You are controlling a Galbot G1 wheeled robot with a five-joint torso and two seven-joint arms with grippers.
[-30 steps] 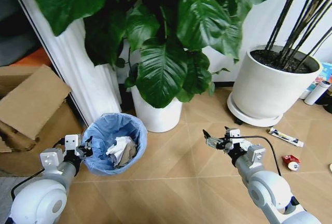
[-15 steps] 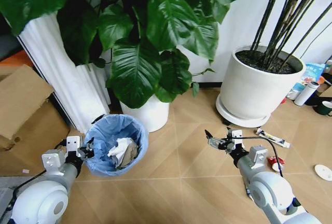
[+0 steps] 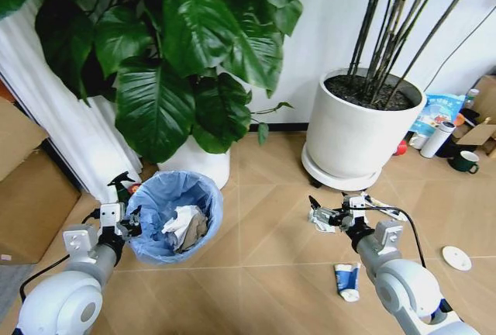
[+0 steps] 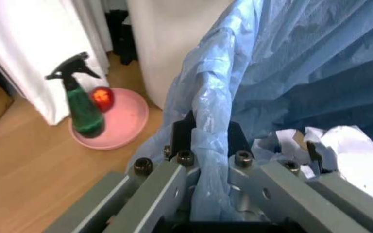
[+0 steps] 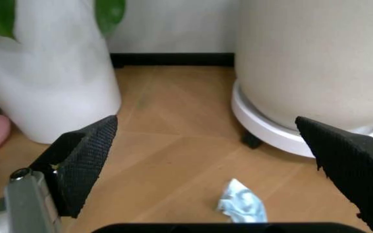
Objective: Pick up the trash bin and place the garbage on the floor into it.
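Note:
The trash bin (image 3: 174, 212), with a light-blue bag over its rim, hangs at the lower left with crumpled white paper (image 3: 181, 222) inside. My left gripper (image 3: 130, 222) is shut on its near rim; the left wrist view shows the gripper (image 4: 209, 145) pinching the bag-covered rim of the bin (image 4: 290, 73). My right gripper (image 3: 318, 215) is open above the floor (image 3: 263, 288), holding nothing. A blue-and-white tube (image 3: 346, 279) lies below it and a white round lid (image 3: 456, 257) lies farther right. A crumpled blue-white wrapper (image 5: 242, 206) lies between the right gripper's (image 5: 212, 160) spread fingers (image 5: 83, 162).
Two big white plant pots (image 3: 360, 129) (image 3: 203, 166) stand against the wall. A cardboard box (image 3: 27, 195) is at the left. A green mug (image 3: 465, 162) and a white bottle (image 3: 436, 139) sit at the far right. A spray bottle (image 4: 83, 104) stands on a pink saucer (image 4: 118, 128).
The background has shifted left as the camera turned right, bringing the tube and the lid fully into view. The bin stays in my left gripper; the right gripper stays open.

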